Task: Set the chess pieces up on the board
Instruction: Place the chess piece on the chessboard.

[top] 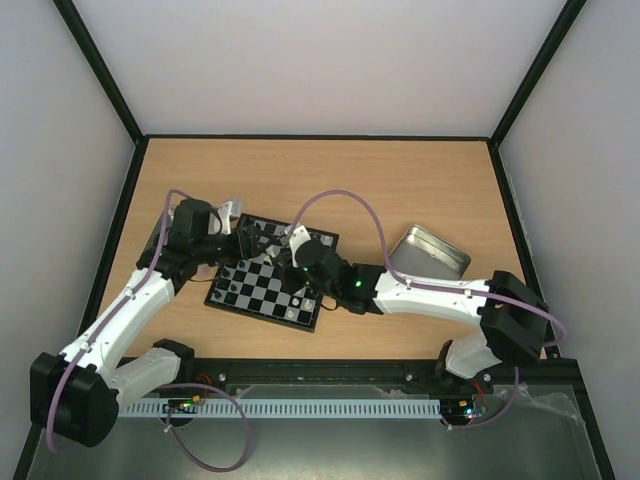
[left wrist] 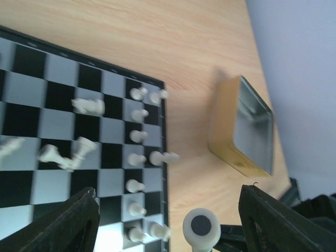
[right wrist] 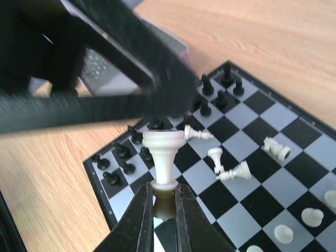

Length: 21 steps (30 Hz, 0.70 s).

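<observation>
The board [top: 262, 288] lies mid-table. My right gripper [right wrist: 164, 191] is shut on a cream-white chess piece [right wrist: 165, 157], pinching it near its head so that its round base points up above the board [right wrist: 294, 184]. The same piece [left wrist: 201, 227], with its dark felt base, shows between the wide-apart fingers [left wrist: 278, 220] of my open left gripper [left wrist: 168, 191], untouched by them. Black pieces [right wrist: 121, 155] stand in rows at the board's far end. White pieces [left wrist: 137, 157] stand along the opposite edge. A few white pieces [right wrist: 231, 170] lie toppled mid-board.
A shallow silver tin [top: 430, 250] sits on the wood to the right of the board, also seen as the tin [left wrist: 247, 128] past the board's edge. The left arm's black fingers [right wrist: 131, 63] cross blurred above the board, close to the held piece.
</observation>
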### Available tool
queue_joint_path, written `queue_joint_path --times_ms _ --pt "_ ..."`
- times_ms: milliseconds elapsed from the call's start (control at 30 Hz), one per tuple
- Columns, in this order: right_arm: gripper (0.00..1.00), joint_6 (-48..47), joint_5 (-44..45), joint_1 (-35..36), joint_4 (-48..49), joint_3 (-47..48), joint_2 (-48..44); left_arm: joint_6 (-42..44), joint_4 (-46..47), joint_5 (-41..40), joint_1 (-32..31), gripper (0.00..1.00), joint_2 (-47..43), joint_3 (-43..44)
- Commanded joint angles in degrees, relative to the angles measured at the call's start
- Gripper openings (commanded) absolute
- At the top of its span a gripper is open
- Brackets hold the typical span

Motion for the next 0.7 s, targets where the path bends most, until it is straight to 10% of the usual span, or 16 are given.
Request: queue_joint_path --times_ms 0,533,667 --pt "0.07 -2.8 2.06 0.37 5.66 -1.45 -3.72 -1.94 4.44 14.78 0.25 0.73 1.88 -1.06" --pt "0.08 -0.88 3.49 0.36 5.54 -2.11 -5.25 -5.59 6.25 16.14 0.2 0.18 3.51 -2.57" --pt "0.26 3.1 3.22 0.36 4.77 -2.12 -6.09 -10.41 7.88 16.5 0.14 0.16 2.8 -3.47"
